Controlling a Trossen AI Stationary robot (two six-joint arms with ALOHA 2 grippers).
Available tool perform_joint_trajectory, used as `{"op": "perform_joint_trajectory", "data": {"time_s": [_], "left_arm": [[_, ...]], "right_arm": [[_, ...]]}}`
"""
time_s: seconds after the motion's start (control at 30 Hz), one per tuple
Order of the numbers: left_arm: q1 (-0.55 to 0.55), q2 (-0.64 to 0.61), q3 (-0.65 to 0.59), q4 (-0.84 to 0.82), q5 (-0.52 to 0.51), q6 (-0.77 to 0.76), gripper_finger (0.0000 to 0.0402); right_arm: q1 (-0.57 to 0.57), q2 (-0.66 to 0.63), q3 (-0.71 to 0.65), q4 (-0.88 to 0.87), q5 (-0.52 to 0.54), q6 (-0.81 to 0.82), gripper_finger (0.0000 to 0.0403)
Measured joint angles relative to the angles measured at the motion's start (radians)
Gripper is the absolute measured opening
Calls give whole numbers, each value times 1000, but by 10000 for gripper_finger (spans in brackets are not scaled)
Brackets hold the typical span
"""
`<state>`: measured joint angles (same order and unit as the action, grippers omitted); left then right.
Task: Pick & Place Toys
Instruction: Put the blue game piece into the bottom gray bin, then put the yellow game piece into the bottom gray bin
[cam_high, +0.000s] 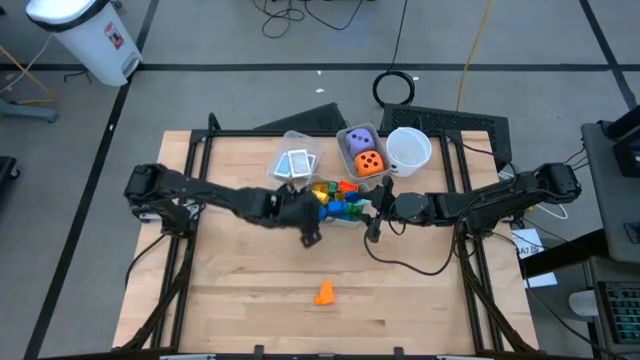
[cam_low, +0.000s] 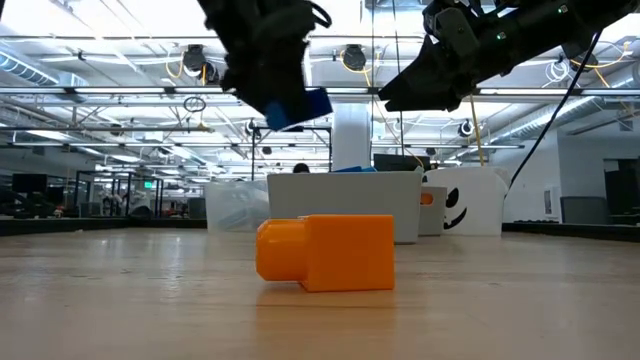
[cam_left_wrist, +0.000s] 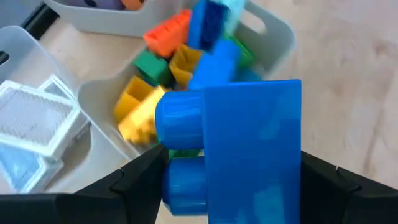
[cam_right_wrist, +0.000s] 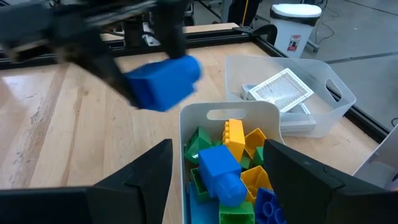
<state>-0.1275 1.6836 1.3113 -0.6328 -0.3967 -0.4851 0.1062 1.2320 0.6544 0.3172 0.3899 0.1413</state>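
We are viewing the left gripper (cam_left_wrist: 233, 180), which is clasping a large blue block (cam_left_wrist: 239, 152) between its two dark fingers (cam_left_wrist: 134, 180), the jaws standing wide to span the block's sides. The block is hanging in the air just beside the near rim of the white bin (cam_right_wrist: 227, 112), not touching it. That bin is holding a heap of blocks (cam_right_wrist: 227, 168), blue, green and yellow from the right wrist view, with an orange one showing from the left wrist.

The right gripper (cam_high: 375, 222) is hovering by the other side of the same bin, its fingers spread and holding nothing.

Moving outward, we are seeing a clear bin (cam_high: 296, 160) with white patterned cards (cam_right_wrist: 280, 90) just beside the block bin, a further bin carrying a purple die (cam_high: 360, 141) and an orange die (cam_high: 370, 163), and a white cup (cam_high: 408, 148) next to it. A lone orange block (cam_high: 323, 293) is lying on the table (cam_high: 240, 290), well apart from the bins, with bare wood on all sides of it.
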Motion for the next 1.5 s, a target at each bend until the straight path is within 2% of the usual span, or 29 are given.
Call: {"op": "perform_joint_trajectory", "data": {"time_s": [0.2, 0.3, 0.4, 0.63, 0.9, 1.07, 1.3, 1.5], "left_arm": [[121, 35, 0, 67, 59, 43, 271], [164, 61, 0, 84, 128, 39, 271], [183, 92, 0, 114, 174, 62, 294], [192, 112, -1, 150, 171, 136, 364], [194, 24, -1, 131, 184, 116, 389], [117, -54, 0, 135, 171, 90, 381], [-86, -73, 0, 176, 134, 38, 372], [-246, 11, -1, 149, 134, 7, 373]], "right_arm": [[0, 0, 0, 0, 1, 0, 226], [0, 0, 0, -2, 1, 0, 226], [0, 0, 0, -2, 1, -10, 226], [0, 0, 0, -8, 1, -23, 226], [0, 0, 0, -11, 1, -23, 226], [0, 0, -1, -16, 1, -23, 226], [1, 0, -1, -16, -2, -23, 226], [1, 1, -1, 9, -131, 3, 226]]}}
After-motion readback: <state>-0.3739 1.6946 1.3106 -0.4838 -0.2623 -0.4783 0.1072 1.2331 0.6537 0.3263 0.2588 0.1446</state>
